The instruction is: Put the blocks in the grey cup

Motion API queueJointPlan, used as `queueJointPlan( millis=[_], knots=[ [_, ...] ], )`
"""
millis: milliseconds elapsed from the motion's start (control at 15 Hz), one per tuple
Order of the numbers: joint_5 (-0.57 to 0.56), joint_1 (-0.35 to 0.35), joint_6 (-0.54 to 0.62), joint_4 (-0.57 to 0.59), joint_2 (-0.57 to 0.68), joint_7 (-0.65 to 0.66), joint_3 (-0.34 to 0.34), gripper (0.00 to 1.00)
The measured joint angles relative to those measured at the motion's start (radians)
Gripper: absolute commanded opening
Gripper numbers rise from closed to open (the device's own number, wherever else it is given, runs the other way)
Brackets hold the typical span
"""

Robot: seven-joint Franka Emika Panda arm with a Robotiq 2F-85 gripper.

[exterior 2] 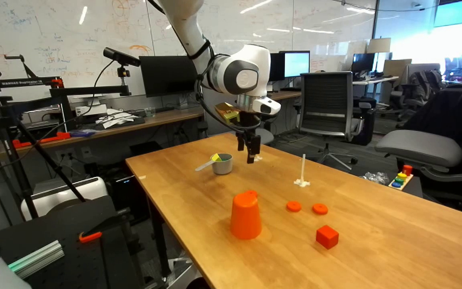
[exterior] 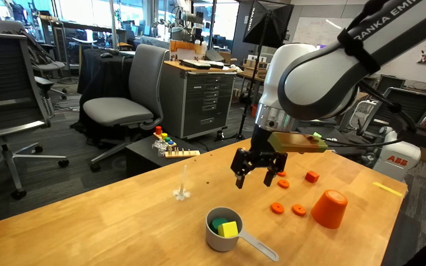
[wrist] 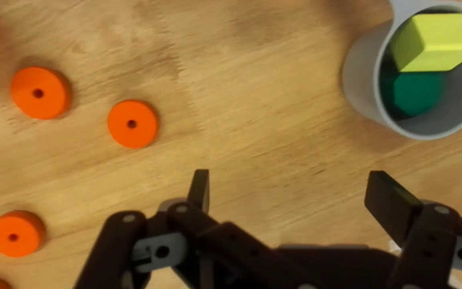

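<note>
Measuring cup (exterior: 221,244), grey, with straight handle (exterior: 260,246): one, upright on the wooden bench (exterior: 124,225). Contents, two pieces: yellow block (wrist: 435,44), flat-sided, on the measuring cup's handle side; green block (wrist: 417,98), rounded in outline, lower down and partly covered by the yellow one in the wrist view. Jaws: one pair, raised above the bench near the measuring cup, spread wide, wood grain showing between them; borne by a white and grey Franka arm (exterior: 309,87). Post (exterior: 183,179): one in plain view, thin, pale, upright in a whitish patch; in an exterior view, behind the measuring cup and to its left. Discs (wrist: 132,136), orange, flat on the bench, well apart from the measuring cup: four. In an exterior view, first disc (exterior: 277,209) and second disc (exterior: 298,211) to its right and slightly behind; third disc (exterior: 283,184) and fourth disc (exterior: 282,173) also to its right, farther behind. Orange cup (exterior: 329,209), tapered, inverted: one, right of the measuring cup, past the second disc. Cube (exterior: 312,177), orange-red: one; in both exterior views, the loose piece farthest from the measuring cup. Off the bench, behind the measuring cup: stacking toy (exterior: 164,136), multicoloured; office chair (exterior: 118,111), grey; drawer cabinet (exterior: 200,111), grey; softbox lamp (exterior: 279,27), black.
</note>
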Motion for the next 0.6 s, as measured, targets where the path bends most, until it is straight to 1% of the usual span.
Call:
queueJointPlan(
  millis=[400,467,600],
  knots=[
    [-0.078,-0.061,0.030,-0.073,-0.058,0.030,-0.139,1.00],
    [-0.078,-0.081,0.033,-0.077,-0.069,0.035,-0.152,1.00],
    [-0.078,-0.118,0.033,-0.081,-0.085,0.036,-0.156,1.00]
  ],
)
